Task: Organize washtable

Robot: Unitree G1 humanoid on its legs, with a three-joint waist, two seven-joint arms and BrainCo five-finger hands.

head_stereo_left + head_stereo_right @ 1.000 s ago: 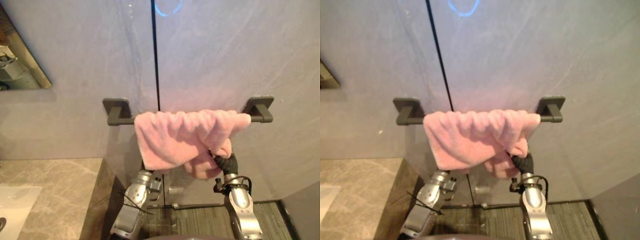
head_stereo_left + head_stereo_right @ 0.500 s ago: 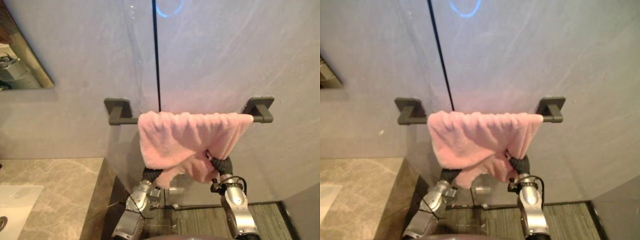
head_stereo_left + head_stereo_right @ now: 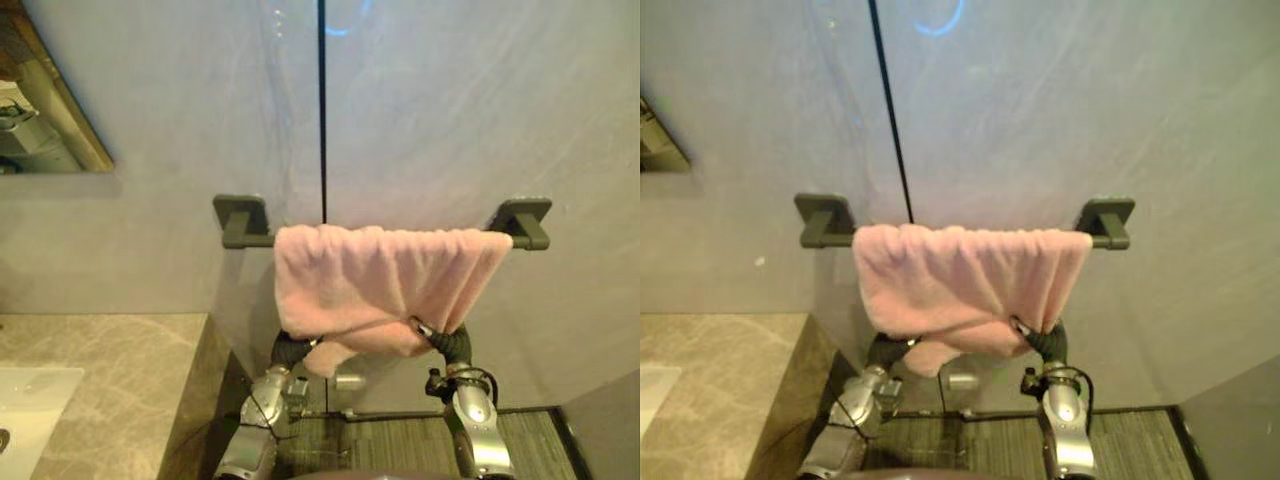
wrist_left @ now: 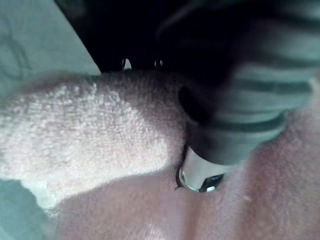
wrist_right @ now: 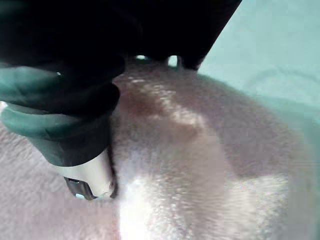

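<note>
A pink towel [image 3: 380,285] hangs over a dark bar [image 3: 240,222] fixed to the grey wall, spread along most of the bar's length. My left hand [image 3: 292,350] reaches up at the towel's lower left edge, and my right hand [image 3: 450,345] at its lower right edge. Both have their fingers tucked behind the cloth, with their thumbs in front. In the left wrist view the towel [image 4: 100,130] lies right against the left hand [image 4: 240,115]. The right wrist view has the towel [image 5: 200,165] pressed against the right hand [image 5: 65,120].
A marble counter [image 3: 110,380] with a white basin [image 3: 30,400] lies at the lower left, below a mirror [image 3: 40,120] on the wall. A dark vertical seam [image 3: 322,100] runs down the wall behind the bar. Grey striped floor [image 3: 400,440] lies below.
The towel's bunched right end has dropped and now hangs flat and even along the bar. Both hands have come down from inside the folds to the towel's lower edge.
</note>
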